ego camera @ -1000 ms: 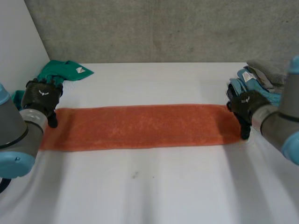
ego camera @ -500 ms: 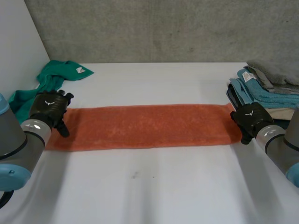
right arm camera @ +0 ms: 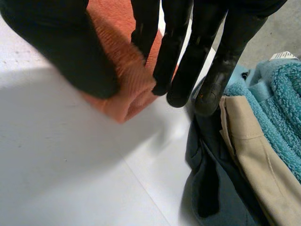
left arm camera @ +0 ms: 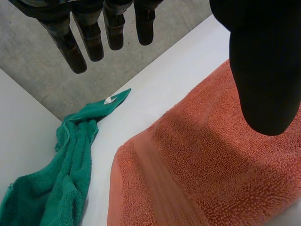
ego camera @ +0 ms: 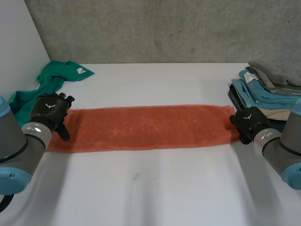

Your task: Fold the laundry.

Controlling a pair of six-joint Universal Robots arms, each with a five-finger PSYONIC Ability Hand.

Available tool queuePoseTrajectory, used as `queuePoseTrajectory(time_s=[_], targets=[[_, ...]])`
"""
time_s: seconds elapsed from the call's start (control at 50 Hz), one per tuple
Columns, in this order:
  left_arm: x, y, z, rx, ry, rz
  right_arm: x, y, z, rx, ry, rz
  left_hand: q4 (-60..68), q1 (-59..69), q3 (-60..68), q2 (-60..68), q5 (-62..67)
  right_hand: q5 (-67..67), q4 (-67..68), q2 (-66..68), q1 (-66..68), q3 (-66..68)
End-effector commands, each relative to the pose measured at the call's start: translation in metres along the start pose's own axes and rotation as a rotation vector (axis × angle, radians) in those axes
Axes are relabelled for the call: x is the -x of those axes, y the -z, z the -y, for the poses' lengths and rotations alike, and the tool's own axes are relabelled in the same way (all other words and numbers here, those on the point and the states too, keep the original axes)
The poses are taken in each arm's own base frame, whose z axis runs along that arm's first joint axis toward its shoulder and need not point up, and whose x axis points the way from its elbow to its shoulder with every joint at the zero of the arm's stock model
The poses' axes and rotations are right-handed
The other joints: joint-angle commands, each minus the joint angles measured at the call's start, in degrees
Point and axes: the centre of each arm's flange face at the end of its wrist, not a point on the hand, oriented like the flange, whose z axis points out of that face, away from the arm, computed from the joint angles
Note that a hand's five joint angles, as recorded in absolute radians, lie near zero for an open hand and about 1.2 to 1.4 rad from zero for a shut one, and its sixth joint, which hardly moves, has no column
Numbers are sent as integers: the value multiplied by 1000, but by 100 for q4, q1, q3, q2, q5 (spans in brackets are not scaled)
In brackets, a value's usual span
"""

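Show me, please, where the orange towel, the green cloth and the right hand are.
The orange towel [ego camera: 141, 127]: head view, middle of its top surface.
The green cloth [ego camera: 66, 71]: head view, its far bunched end.
The right hand [ego camera: 248, 122]: head view, back of the hand.

Nothing written can be read anywhere. The green cloth [ego camera: 59, 75] carries a small white tag [ego camera: 81, 70], and any print on it is too small to make out. The backs of the left hand [ego camera: 47, 110] and the right hand [ego camera: 247, 122] each bear a small white mark, possibly a maker's emblem.
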Motion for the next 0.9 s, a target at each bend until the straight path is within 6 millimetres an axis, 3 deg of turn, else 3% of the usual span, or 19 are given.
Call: queuePoseTrajectory(time_s=[0.02, 0.14, 0.34, 0.5, 0.64, 0.76, 0.82, 0.84, 0.9], targets=[[1, 0, 0, 0, -1, 2, -1, 0, -1, 10, -2, -3, -75, -10, -118, -71, -184, 1739, 1597, 1552, 2711, 1621], [2, 0, 0, 0, 0, 7, 3, 10, -8, 56, -13, 22, -75, -10, -118, -71, -184, 1739, 1597, 1552, 2711, 1621], [4, 3, 2, -3, 0, 14, -30, 40, -26, 139, -67, -18, -92, -27, -135, -88, -201, 1739, 1597, 1552, 2711, 1621], [4, 4, 3, -7, 0, 14, -92, 59, -63, 206, -53, -129, -108, -43, -152, -105, -218, 1739, 1597, 1552, 2711, 1621], [4, 8, 5, -13, 0, 14, -131, 72, -79, 277, 13, -210, -125, -60, -169, -121, -234, 1739, 1597, 1552, 2711, 1621], [5, 10, 8, -22, -1, 17, -154, 79, -60, 249, 57, -265, -125, -60, -169, -122, -234, 1739, 1597, 1552, 2711, 1621], [6, 10, 9, -25, -1, 19, -147, 78, -31, 177, 90, -250, -125, -60, -169, -122, -234, 1739, 1597, 1552, 2711, 1621], [6, 10, 9, -25, 1, 19, -135, 75, -7, 110, 115, -227, -125, -60, -169, -122, -234, 1739, 1597, 1552, 2711, 1621], [7, 11, 11, -30, -1, 23, -116, 74, 29, 6, 132, -193, -125, -60, -169, -122, -234, 1739, 1597, 1552, 2711, 1621]])
